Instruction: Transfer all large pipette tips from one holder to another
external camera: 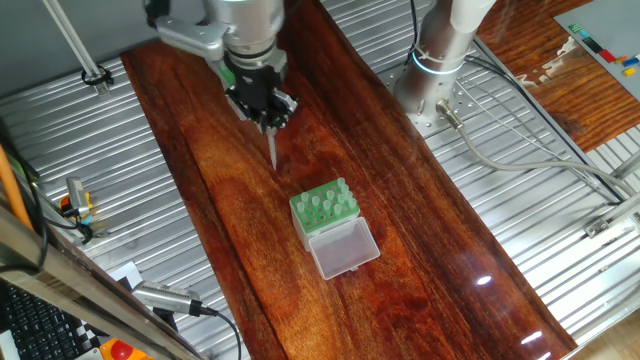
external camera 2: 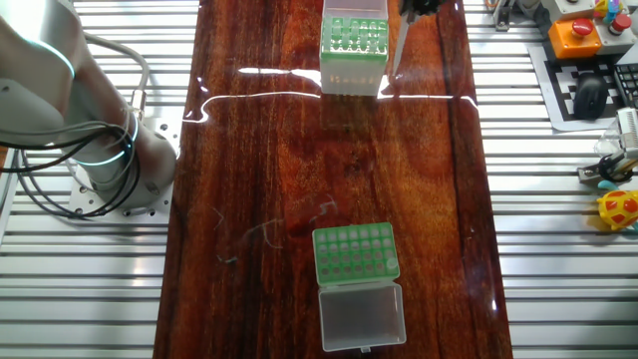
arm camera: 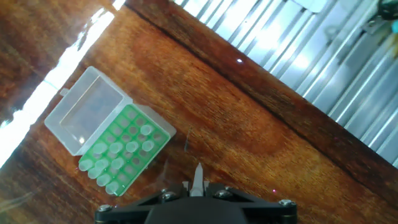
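Observation:
My gripper point(external camera: 268, 118) is shut on one large pipette tip point(external camera: 272, 148), which hangs point down above the wooden board. In the other fixed view the gripper is cut off by the top edge and the tip point(external camera 2: 398, 50) hangs just right of the taller translucent box point(external camera 2: 354, 55). The box point(external camera: 325, 208) has a green perforated top holding several tips and a clear lid point(external camera: 343, 248) lying open beside it. The hand view shows the box point(arm camera: 127, 152) ahead to the left, apart from the held tip point(arm camera: 197, 177). The low green rack point(external camera 2: 356, 254) with its open clear lid point(external camera 2: 362, 314) sits at the board's other end.
The robot base point(external camera 2: 100, 150) stands on the slatted metal table beside the wooden board point(external camera 2: 259, 179), with cables point(external camera: 520, 150) trailing from it. An orange stop button point(external camera 2: 578, 35) and small items lie off the board to one side.

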Available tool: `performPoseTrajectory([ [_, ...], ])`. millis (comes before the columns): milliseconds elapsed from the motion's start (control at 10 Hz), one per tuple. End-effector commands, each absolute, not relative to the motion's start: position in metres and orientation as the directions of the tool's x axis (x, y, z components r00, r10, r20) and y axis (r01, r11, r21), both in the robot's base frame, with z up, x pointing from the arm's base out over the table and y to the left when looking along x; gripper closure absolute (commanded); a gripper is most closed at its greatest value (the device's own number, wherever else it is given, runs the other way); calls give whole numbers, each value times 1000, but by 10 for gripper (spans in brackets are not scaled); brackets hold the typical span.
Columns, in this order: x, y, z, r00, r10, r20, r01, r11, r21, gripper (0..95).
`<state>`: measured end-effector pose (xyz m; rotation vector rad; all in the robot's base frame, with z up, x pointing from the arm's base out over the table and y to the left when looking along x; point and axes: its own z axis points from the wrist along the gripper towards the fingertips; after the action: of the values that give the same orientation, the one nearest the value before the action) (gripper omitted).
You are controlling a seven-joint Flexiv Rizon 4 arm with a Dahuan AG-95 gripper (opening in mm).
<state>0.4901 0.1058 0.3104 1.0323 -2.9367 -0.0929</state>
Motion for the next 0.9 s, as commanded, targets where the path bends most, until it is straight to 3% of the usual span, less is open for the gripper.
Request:
performPoseTrajectory([
  [100,490,71,312,-817,-576,2,-576,817,29,950],
  [300,491,4,312,-765,-644,4,-644,764,35,950],
  [500,487,-9,312,-749,-662,20,-661,749,51,950],
  [900,487,-9,312,-842,-538,24,-538,843,0,950],
])
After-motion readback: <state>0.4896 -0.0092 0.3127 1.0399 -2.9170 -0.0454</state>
